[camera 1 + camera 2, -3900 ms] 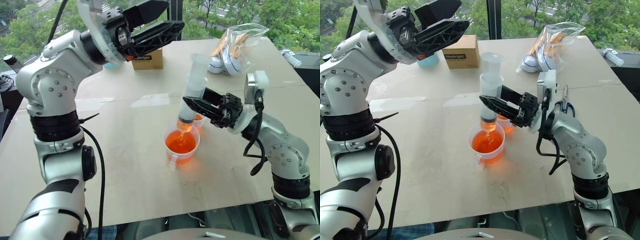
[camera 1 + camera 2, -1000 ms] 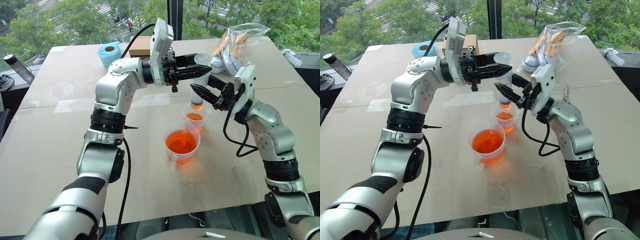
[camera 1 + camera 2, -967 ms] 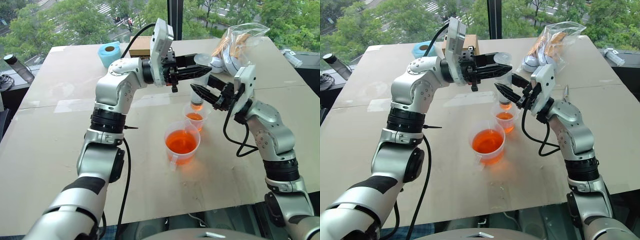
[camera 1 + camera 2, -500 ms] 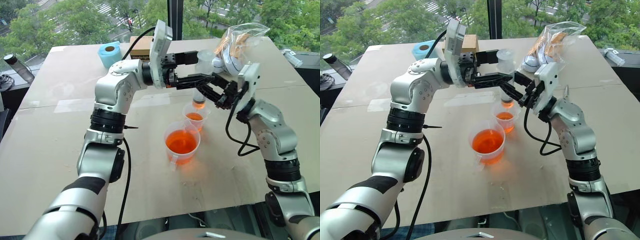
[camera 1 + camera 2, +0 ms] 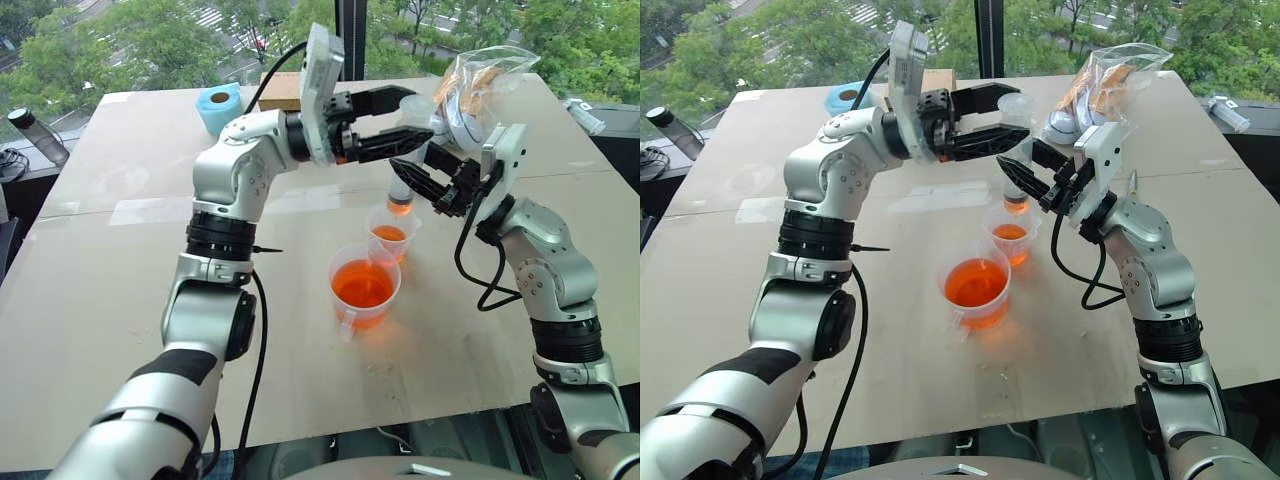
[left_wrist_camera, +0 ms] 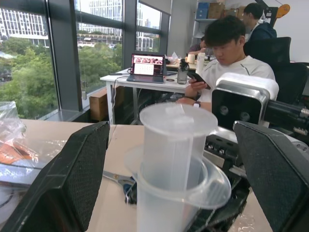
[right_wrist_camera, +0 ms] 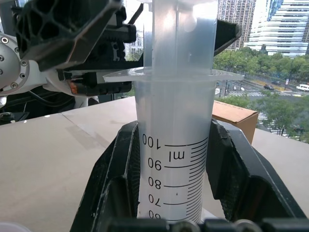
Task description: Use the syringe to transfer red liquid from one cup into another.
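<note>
My right gripper (image 5: 424, 176) is shut on the barrel of the clear syringe (image 7: 174, 169), holding it upright with its tip just above the small cup (image 5: 388, 232). A little red liquid (image 5: 399, 207) sits in the syringe's lower end and in the small cup. The large cup (image 5: 363, 285) in front of it holds more red liquid. My left gripper (image 5: 398, 120) is open, one finger on each side of the raised plunger (image 6: 176, 140) without touching it. The left wrist view shows both fingers (image 6: 63, 193) well apart from the plunger.
At the table's far side are a blue tape roll (image 5: 219, 105), a cardboard box (image 5: 281, 92) and a clear plastic bag (image 5: 482, 85). Scissors (image 6: 118, 179) lie behind the right arm. A dark bottle (image 5: 25, 130) stands off the left edge. People sit at desks (image 6: 231, 43) beyond.
My left gripper, shut on the plunger's top a second ago, has opened and now stands around it. The right gripper keeps the syringe over the small cup.
</note>
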